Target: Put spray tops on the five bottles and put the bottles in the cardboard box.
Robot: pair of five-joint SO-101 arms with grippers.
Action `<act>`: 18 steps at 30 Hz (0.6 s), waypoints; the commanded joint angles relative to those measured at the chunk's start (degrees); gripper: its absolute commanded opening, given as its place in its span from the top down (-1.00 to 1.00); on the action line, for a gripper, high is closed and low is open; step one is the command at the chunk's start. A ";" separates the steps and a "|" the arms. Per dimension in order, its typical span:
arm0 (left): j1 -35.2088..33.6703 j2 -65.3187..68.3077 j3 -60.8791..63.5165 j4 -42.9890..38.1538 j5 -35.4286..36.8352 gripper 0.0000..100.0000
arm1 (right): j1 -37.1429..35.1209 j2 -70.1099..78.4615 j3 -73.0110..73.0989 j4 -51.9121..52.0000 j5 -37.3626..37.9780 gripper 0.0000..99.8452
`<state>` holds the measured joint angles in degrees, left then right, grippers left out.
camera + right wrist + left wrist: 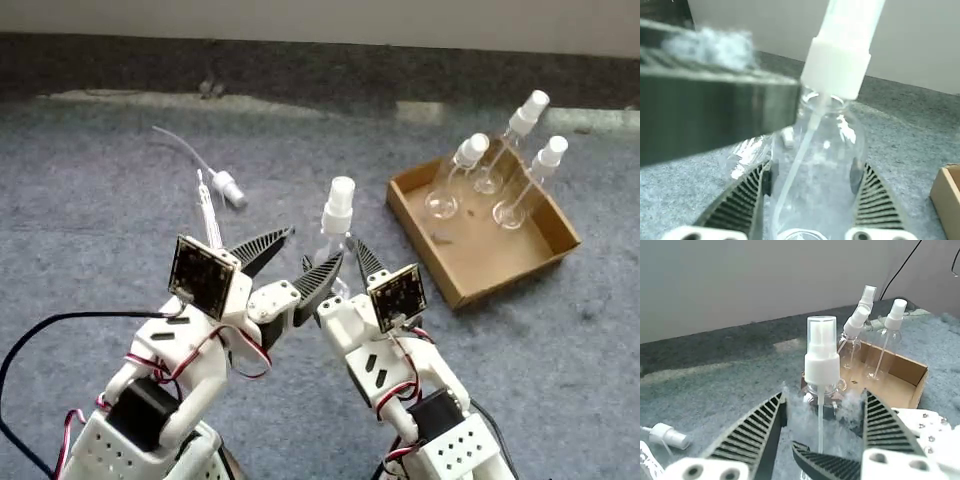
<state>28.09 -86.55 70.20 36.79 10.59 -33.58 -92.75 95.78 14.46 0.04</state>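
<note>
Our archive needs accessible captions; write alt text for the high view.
A clear plastic bottle with a white spray top is held up above the table, gripped low by the right pincer, the open left pincer beside it. Three capped clear bottles stand in the brown cardboard box; a loose white spray top lies on grey carpet at left.

Cardboard box (pixel 482 262) — bottles (pixel 445 195) in far half, near half free

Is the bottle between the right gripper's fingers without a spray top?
No, a white spray top sits on the neck of the bottle in the right gripper.
</note>
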 commanded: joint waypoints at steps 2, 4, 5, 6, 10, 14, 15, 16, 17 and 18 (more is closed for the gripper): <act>-3.82 -10.15 -3.21 8.88 -0.09 0.60 | 0.84 -1.10 7.25 -0.40 0.79 0.75; -5.58 -13.23 -3.12 12.57 -0.09 0.64 | 0.84 -1.10 7.16 -0.40 4.31 0.75; -6.02 -14.55 -3.12 14.59 -0.09 0.69 | 0.84 -1.10 6.99 -0.40 5.63 0.75; -6.29 -15.87 -3.12 16.53 -0.09 0.76 | 0.84 -1.10 6.20 -0.40 6.24 0.75; -6.11 -18.51 -3.03 20.92 -0.09 0.97 | 0.84 -1.01 2.77 -0.31 5.19 0.75; -6.02 -18.33 -0.66 21.98 0.00 0.92 | 0.84 -0.66 -0.40 -0.31 5.19 0.75; -6.02 -18.33 0.75 21.98 0.00 0.92 | 0.84 -0.66 -1.01 -0.22 5.19 0.75; -6.02 -18.33 2.24 21.98 0.00 0.92 | 0.84 -0.66 -1.63 0.48 5.19 0.75; -6.02 -18.33 3.65 21.71 0.00 0.92 | 0.92 -0.66 -2.51 2.07 5.19 0.75; -6.02 -18.33 4.70 21.71 0.00 0.92 | 1.19 -0.66 -4.00 3.91 5.01 0.75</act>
<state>22.73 -104.31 72.13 58.51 10.59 -33.41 -92.75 95.43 15.08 4.88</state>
